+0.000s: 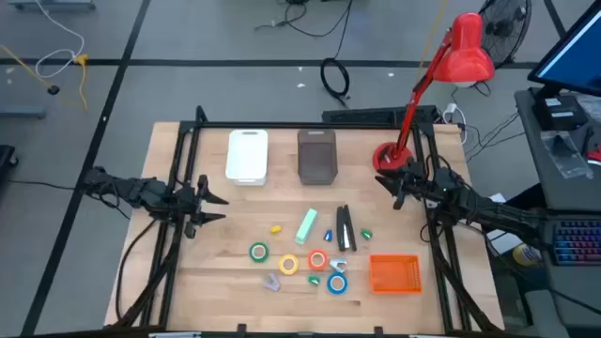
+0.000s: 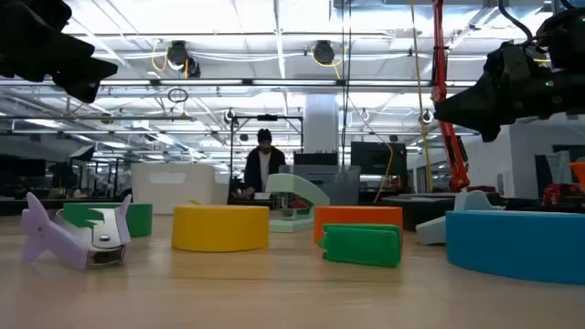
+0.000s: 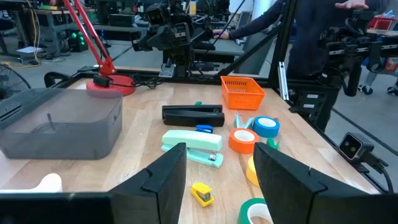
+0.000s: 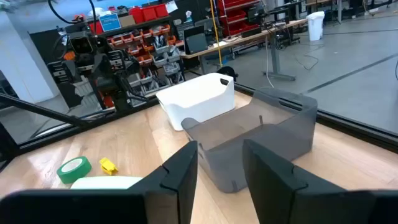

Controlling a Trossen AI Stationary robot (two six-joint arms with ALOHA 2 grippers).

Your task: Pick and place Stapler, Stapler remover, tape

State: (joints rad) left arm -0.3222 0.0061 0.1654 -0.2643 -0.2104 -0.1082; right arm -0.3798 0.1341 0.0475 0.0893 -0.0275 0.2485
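With both end effectors, left (image 1: 205, 207) and right (image 1: 390, 187), open and empty at mid-frame edges, the staplers (image 1: 307, 226) and tape (image 1: 258, 251) crowd lower centre, so a grab could knock neighbours.

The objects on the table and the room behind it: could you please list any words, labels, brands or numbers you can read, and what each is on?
None can be read.
Black stapler: no legible marking.
Mint stapler: no brand visible.
Tape rolls, such as the blue one: no print visible.
Orange basket, grey bin, white bin: unlabelled.
Blue sign on the shelves: too blurred to read.
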